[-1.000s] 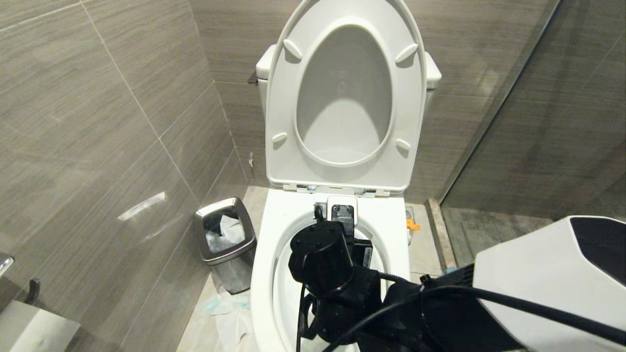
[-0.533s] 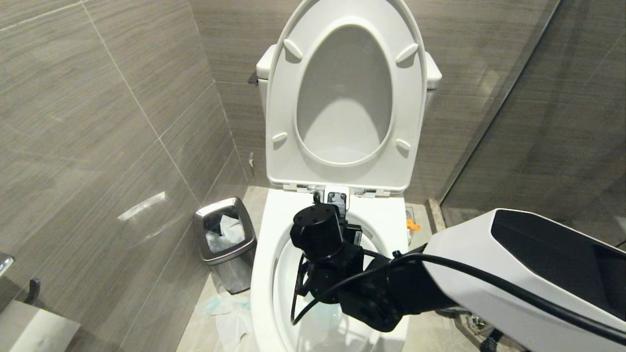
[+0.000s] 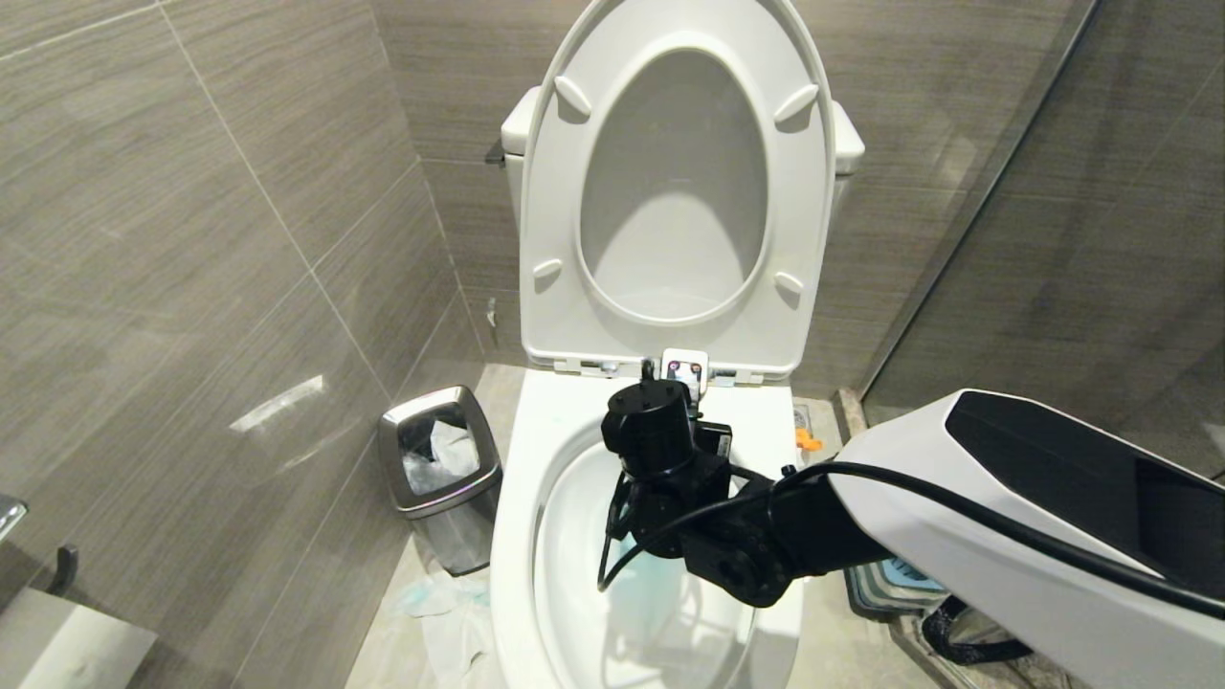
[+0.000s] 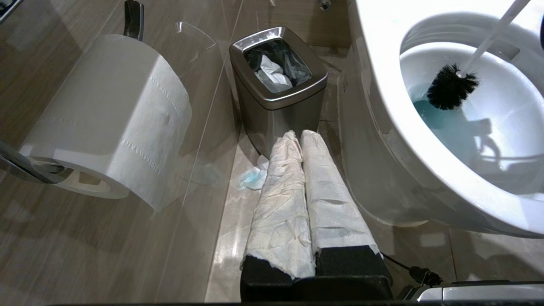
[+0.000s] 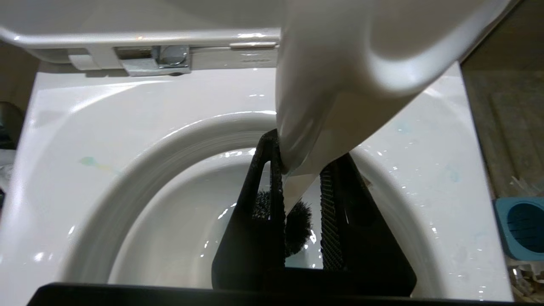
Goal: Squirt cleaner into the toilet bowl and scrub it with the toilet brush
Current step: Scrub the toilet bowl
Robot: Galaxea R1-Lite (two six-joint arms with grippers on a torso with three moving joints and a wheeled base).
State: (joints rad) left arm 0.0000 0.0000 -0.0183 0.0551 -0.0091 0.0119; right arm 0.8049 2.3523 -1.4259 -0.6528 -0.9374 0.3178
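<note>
The toilet bowl (image 3: 517, 498) stands open, its white seat and lid (image 3: 670, 191) raised against the tank. My right gripper (image 5: 304, 161) hangs over the back of the bowl, shut on the white handle of the toilet brush (image 5: 340, 85). The black bristle head (image 4: 451, 87) is down inside the basin, just above blue-tinted water (image 4: 433, 121). In the head view the right wrist (image 3: 660, 440) hides the fingers. My left gripper (image 4: 296, 138), its fingers wrapped in white paper, is shut and empty, low beside the toilet. The cleaner bottle is out of view.
A steel waste bin (image 3: 440, 474) with paper in it stands left of the toilet by the tiled wall. A toilet paper roll (image 4: 110, 114) hangs on that wall. The blue brush holder (image 5: 520, 229) sits on the floor at the right. A glass partition (image 3: 1005, 191) closes off the right side.
My right arm has carried the brush from the middle of the bowl toward its back, near the seat hinge. The left arm has stayed still.
</note>
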